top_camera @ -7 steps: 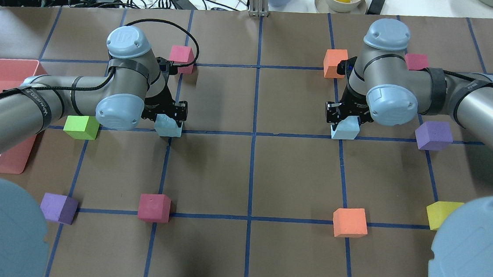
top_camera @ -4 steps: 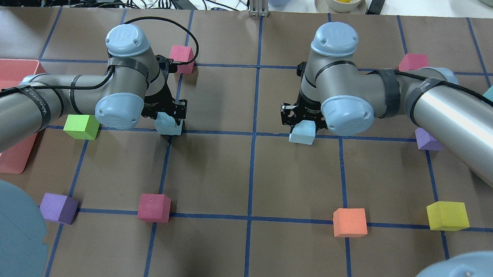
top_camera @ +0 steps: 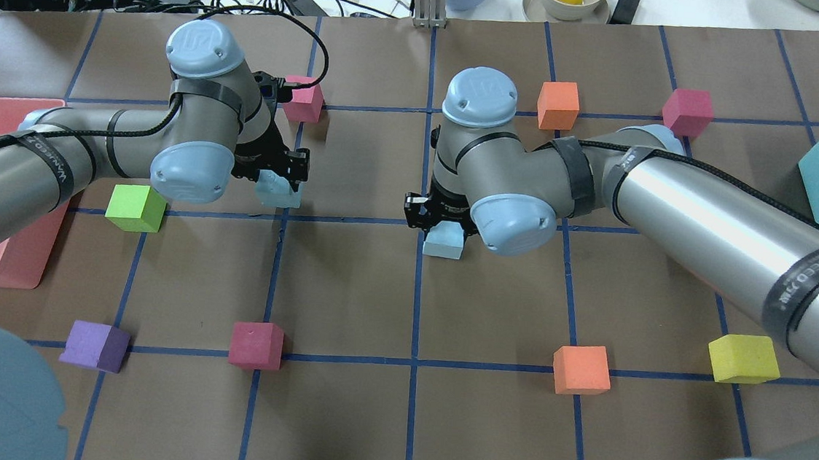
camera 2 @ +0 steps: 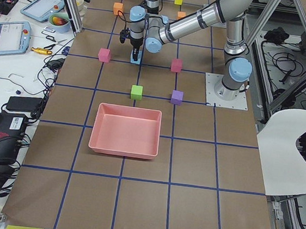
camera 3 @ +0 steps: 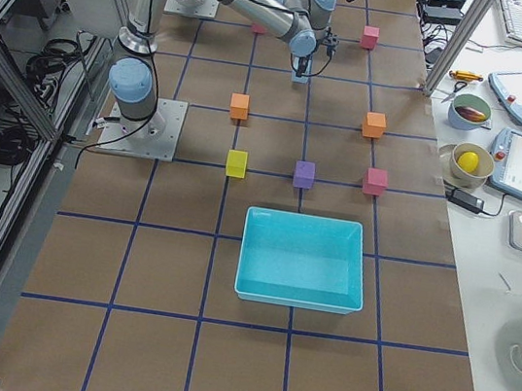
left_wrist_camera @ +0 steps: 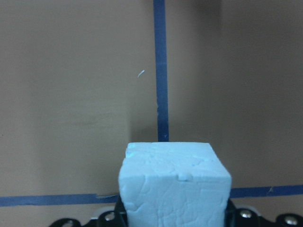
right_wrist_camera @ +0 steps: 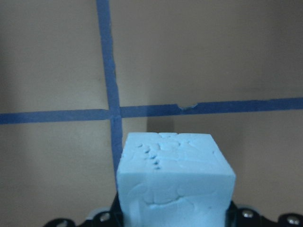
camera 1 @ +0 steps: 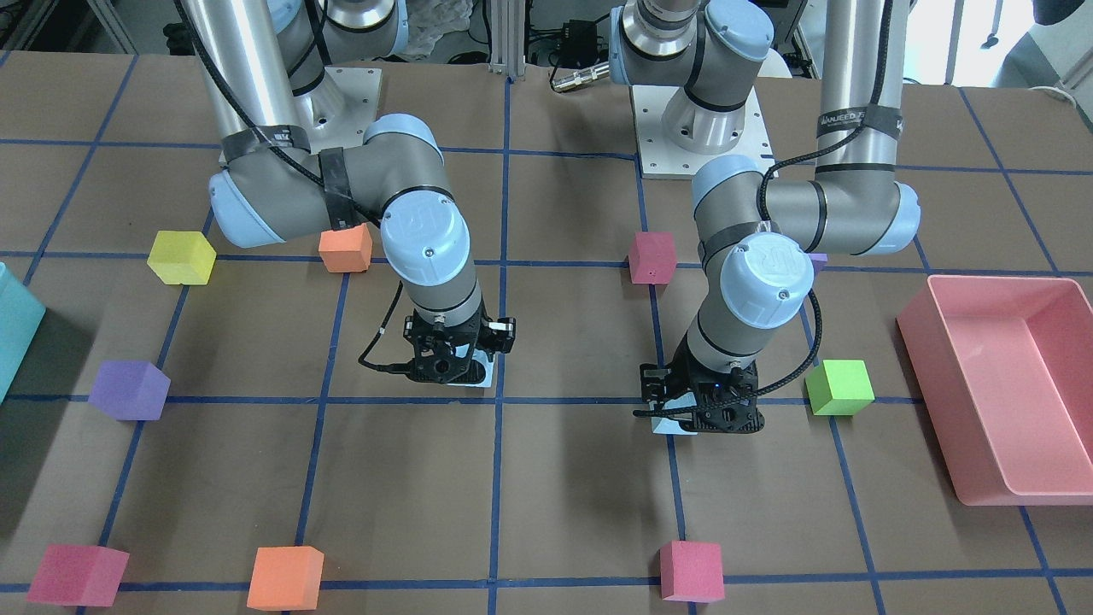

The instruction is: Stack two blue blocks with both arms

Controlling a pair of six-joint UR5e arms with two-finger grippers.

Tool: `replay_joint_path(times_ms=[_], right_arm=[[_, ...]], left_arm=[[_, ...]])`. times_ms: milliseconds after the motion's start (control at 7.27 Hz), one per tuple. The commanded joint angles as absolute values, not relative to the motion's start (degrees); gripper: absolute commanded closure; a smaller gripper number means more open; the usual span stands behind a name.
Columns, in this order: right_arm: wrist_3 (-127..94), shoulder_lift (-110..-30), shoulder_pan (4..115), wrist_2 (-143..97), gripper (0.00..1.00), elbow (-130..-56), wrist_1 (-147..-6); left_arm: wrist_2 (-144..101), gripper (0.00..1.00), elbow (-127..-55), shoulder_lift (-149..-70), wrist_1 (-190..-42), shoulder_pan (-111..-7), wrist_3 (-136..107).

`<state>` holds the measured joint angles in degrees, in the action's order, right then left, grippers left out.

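From overhead, the left gripper [top_camera: 276,176] is clamped on the first blue block [top_camera: 279,194], with a green cube [top_camera: 135,207] near and a pink cube [top_camera: 305,102] just beyond, while the right gripper [top_camera: 444,222] pinches the second blue block [top_camera: 443,244] at the centre tape line [top_camera: 417,296]. Facing the robot, only slivers of each block show under the grippers. Each wrist view shows its block between the jaws.
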<state>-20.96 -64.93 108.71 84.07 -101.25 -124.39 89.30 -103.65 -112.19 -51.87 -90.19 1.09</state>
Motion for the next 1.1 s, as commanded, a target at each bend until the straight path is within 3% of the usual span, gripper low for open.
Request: replay_joint_path(times_ms=[0, 825, 962], right_arm=[[-21.18, -63.99, 109.60, 83.67, 1.00, -101.34, -125.42], [-20.30, -61.52, 111.45, 83.41, 0.97, -101.25, -128.14], [-20.39, -61.52, 111.45, 83.41, 0.68, -101.25, -128.14]], left_arm=[[89.38, 1.00, -102.57, -111.19, -52.82, -90.53, 1.05], [89.30, 1.00, -96.33, -108.11, -63.28, -91.22, 0.53], [89.38, 1.00, -96.33, -107.67, -63.37, -92.36, 0.27]])
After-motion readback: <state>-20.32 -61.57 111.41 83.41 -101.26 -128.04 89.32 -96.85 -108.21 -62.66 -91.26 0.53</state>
